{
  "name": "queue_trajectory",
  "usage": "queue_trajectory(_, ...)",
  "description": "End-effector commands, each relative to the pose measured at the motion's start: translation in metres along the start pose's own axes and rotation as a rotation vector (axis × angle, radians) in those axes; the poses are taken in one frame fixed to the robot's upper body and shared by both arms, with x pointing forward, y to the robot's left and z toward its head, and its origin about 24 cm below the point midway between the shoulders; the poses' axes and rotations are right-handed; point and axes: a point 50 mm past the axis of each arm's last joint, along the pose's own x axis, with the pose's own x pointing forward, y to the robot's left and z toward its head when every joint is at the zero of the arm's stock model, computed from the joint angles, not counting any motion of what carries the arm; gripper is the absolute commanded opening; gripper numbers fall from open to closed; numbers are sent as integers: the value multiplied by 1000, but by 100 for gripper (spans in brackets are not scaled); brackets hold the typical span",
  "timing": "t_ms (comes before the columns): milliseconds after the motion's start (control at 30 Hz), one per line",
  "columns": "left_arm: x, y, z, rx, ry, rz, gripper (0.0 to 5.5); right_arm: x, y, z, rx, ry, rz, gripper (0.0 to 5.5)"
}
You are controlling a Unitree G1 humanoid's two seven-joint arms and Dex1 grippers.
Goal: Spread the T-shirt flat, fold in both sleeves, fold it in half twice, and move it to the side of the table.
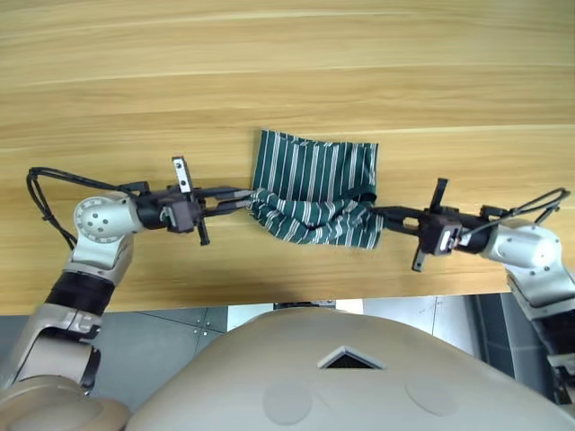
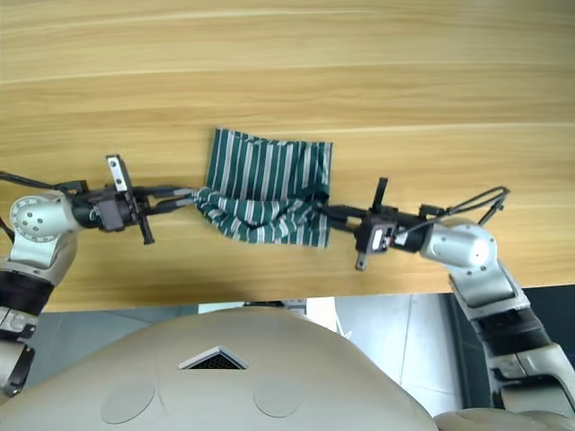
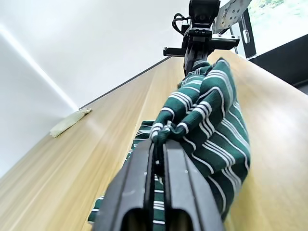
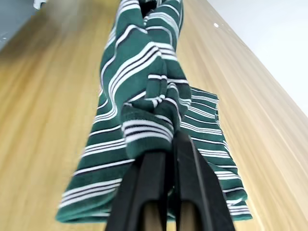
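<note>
Left gripper (image 1: 243, 198): centre-left of frame, jaws closed tight on one bunched end of the T-shirt (image 1: 314, 175) | shirt: mid-frame on the table (image 1: 287, 72), long axis left-right, strung between both arms, near edge seemingly lifted, far part flat | right gripper (image 1: 384, 214): centre-right, pinched closed on the opposite end.

Green white-striped T-shirt (image 1: 313, 189), folded, near edge bunched and lifted off the wooden table (image 1: 269, 72).
</note>
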Motion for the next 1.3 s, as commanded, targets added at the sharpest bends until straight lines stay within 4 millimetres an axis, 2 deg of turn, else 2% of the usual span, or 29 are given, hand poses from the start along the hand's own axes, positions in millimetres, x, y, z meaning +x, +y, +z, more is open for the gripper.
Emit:
queue_trajectory(33,21,16,-18,-16,59,65,7,11,-20,-11,52,74,-82,0)
queue_trajectory(233,36,53,-53,-84,197,263,7,25,-43,-25,117,151,-179,0)
queue_trajectory(400,35,76,-64,-183,201,413,7,27,-56,-33,184,161,-236,0)
queue_trajectory(633,41,90,-74,-215,277,516,7,35,-68,-50,304,189,-311,0)
queue_trajectory(767,50,93,-74,-195,295,536,7,43,-70,-51,336,167,-324,0)
queue_trajectory(967,47,83,-68,-150,209,453,7,38,-64,-42,269,121,-289,0)
queue_trajectory(1033,39,68,-60,-119,116,335,7,28,-55,-33,182,82,-236,0)
queue_trajectory(1100,23,45,-48,-65,27,190,7,12,-43,-22,89,44,-175,0)
queue_trajectory(1200,-5,26,-24,-9,-54,89,7,-14,-24,-9,-6,-4,-97,0)
queue_trajectory(1300,-29,1,0,38,-69,-28,7,-37,-3,7,-72,-65,-2,0)
